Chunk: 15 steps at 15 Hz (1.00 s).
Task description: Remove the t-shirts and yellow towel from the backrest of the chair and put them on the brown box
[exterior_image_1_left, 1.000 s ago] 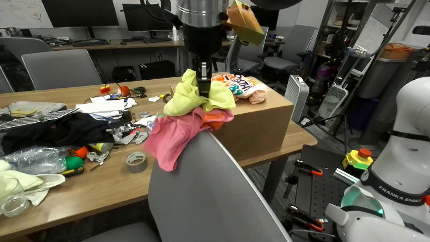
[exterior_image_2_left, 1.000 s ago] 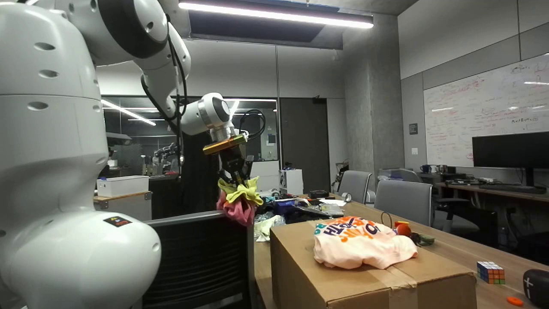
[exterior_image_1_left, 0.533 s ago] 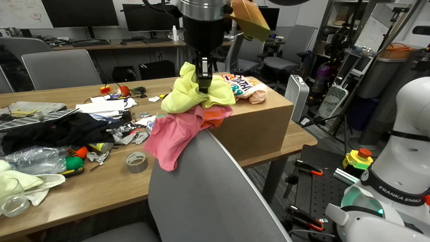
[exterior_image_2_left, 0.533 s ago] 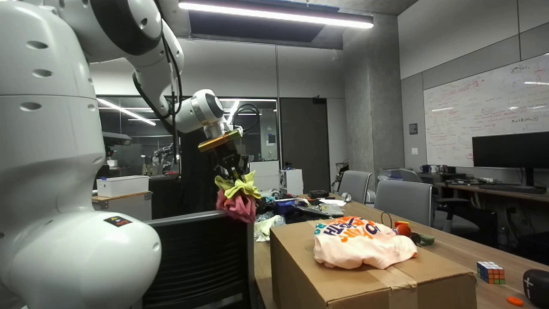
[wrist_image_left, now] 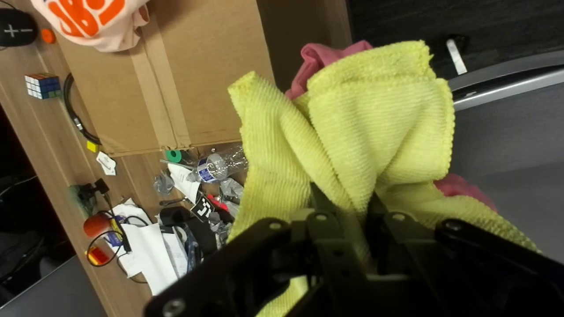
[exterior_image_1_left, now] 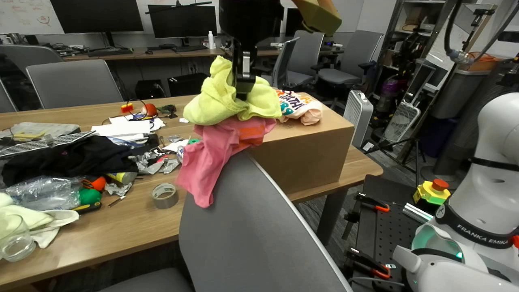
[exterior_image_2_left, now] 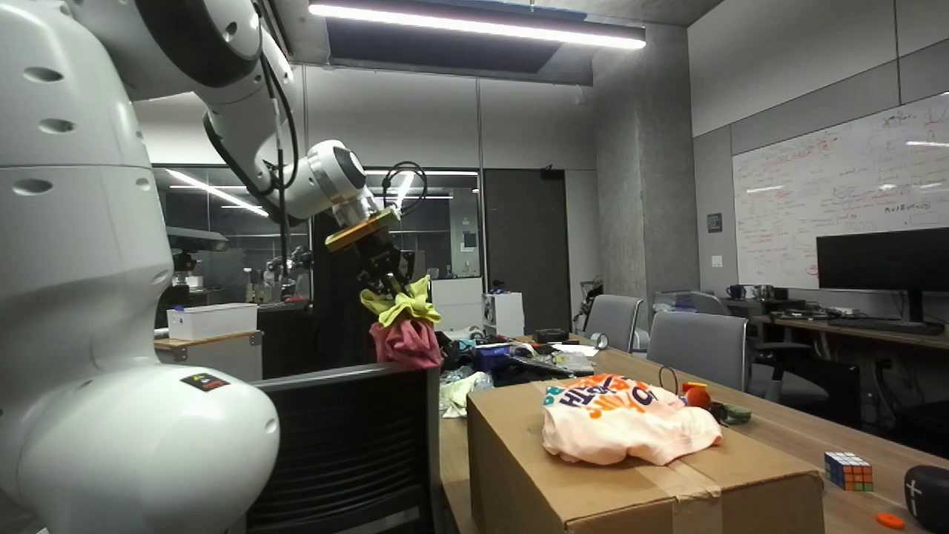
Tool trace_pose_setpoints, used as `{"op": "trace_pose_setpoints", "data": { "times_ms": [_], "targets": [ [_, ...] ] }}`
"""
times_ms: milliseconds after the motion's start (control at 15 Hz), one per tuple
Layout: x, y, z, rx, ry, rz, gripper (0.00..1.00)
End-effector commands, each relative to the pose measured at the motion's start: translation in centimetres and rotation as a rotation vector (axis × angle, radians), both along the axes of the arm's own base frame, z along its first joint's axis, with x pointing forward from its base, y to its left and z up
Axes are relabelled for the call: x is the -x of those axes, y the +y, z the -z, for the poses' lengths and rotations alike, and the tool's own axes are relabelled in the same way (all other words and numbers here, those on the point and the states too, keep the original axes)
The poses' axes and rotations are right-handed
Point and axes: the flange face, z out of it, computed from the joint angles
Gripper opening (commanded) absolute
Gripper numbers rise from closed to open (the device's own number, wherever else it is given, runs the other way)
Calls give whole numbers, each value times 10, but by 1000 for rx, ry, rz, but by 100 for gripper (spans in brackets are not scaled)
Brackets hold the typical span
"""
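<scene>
The end effector (wrist_image_left: pixel 346 206) pinches the yellow towel (exterior_image_1_left: pixel 215 103) above the chair (exterior_image_1_left: pixel 251 227), a pink shirt (exterior_image_1_left: pixel 209 162) hanging beneath it. If the shirt is barely caught, it could drop short of the brown box (exterior_image_1_left: pixel 312 162).

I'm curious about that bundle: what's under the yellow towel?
Pink cloth, with some orange, hangs below the towel. Its upper part is covered, so anything else bundled there can't be seen.

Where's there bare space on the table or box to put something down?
Along the table edge between the duct tape roll and drinking glass; on the cardboard box, between the peach T-shirt and the side nearest the yellow towel. Crowded: around the black cloth and papers.
</scene>
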Motion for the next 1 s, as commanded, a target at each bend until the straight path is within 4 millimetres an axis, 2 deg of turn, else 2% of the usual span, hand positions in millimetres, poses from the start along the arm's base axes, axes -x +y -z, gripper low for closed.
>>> {"op": "trace_pose_setpoints", "data": {
  "times_ms": [0,333,933],
  "targets": [
    [3,-11,-35,-2,-62,54,8],
    [4,-32,-73,-12,-110,130,8],
    [12,-49,-142,-24,-194,227,7]
  ]
}}
